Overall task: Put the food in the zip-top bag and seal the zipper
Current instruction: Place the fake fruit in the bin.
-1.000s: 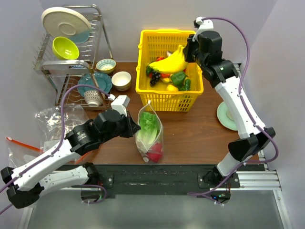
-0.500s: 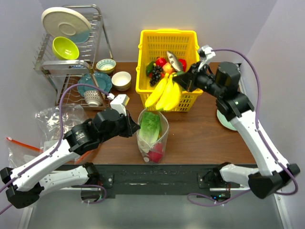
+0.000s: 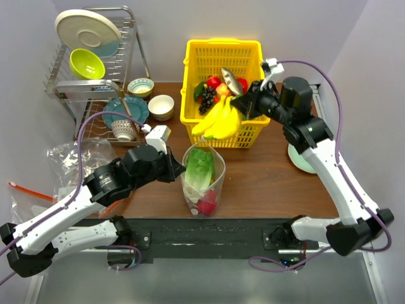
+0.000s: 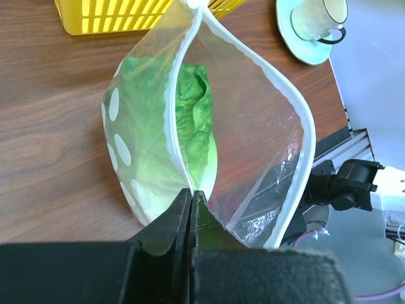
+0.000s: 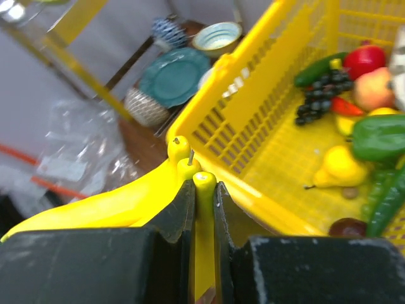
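My left gripper (image 4: 191, 195) pinches the rim of the bag (image 4: 253, 133), its mouth open, near the front edge of the table (image 3: 266, 177). My right gripper (image 5: 202, 187) clamps the bananas (image 3: 218, 120) over the front wall of the basket (image 3: 221, 45).

Seen from above, the left gripper (image 3: 181, 172), in front of the yellow basket (image 3: 221, 47), has its fingertips lost against the rim of the zip-top bag (image 3: 212, 180). Through the plastic, the reddish piece (image 3: 205, 204) under the lettuce (image 3: 199, 166) is too smeared to name. The banana bunch (image 3: 218, 121) hides part of the basket's front wall. The right gripper (image 3: 240, 104) on its stems is buried under its own wrist. Right of the basket, the saucer (image 3: 296, 157) sits half behind the right arm (image 3: 329, 164). On the right wrist camera the bunch blurs off to the lower left. The plastic bags (image 5: 82, 152) left of the basket are only haze.
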